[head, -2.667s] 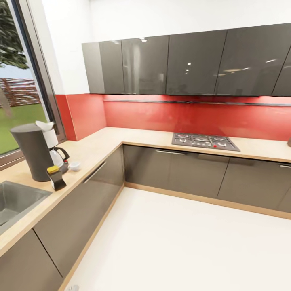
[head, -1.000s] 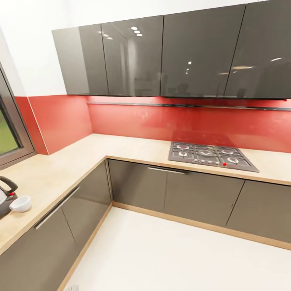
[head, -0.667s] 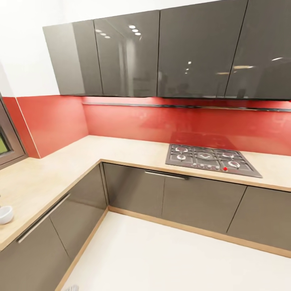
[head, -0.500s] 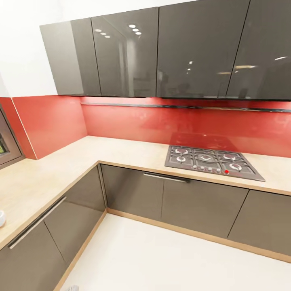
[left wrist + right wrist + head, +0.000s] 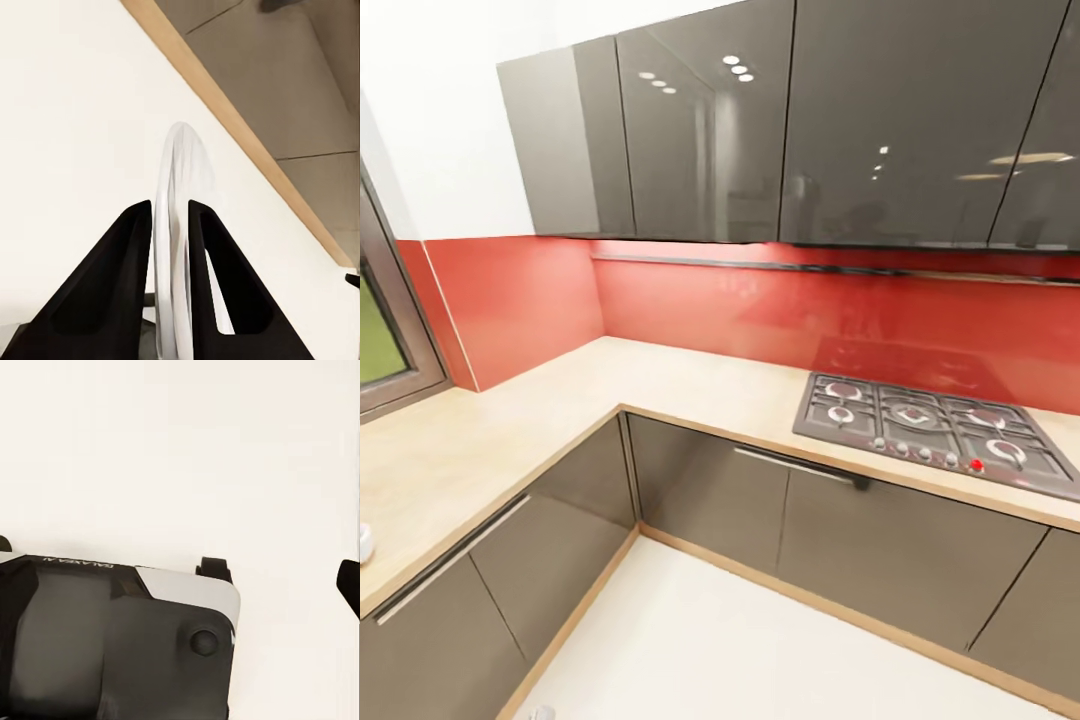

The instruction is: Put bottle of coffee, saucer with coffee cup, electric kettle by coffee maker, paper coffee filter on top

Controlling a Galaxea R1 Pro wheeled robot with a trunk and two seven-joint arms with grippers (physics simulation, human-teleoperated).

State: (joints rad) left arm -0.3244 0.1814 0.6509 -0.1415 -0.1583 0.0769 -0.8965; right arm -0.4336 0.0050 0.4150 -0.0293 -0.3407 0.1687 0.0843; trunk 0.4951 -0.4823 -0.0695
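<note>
In the left wrist view my left gripper (image 5: 171,217) is shut on the saucer (image 5: 180,187), a thin white disc held edge-on between the black fingers (image 5: 120,285) above pale floor. The head view takes in the corner of the kitchen countertop (image 5: 510,420), light beige wood over dark grey cabinets. A white sliver of the coffee cup (image 5: 363,543) sits on it at the far left edge. A thin dark kitchen shelf (image 5: 760,267) runs along the red wall under the wall cabinets. The coffee maker, bottle of coffee, paper coffee filter and electric kettle are out of view.
A gas hob (image 5: 935,432) is set into the worktop at right. Glossy dark wall cabinets (image 5: 710,140) hang above it and a window (image 5: 380,330) is at left. Pale floor (image 5: 740,640) lies in front of the cabinets. The right wrist view looks at my dark base (image 5: 112,645) and floor.
The head camera has swung right along the counter: the coffee maker, kettle and jar left the picture and the hob looks larger. The cup is now at the picture's left edge.
</note>
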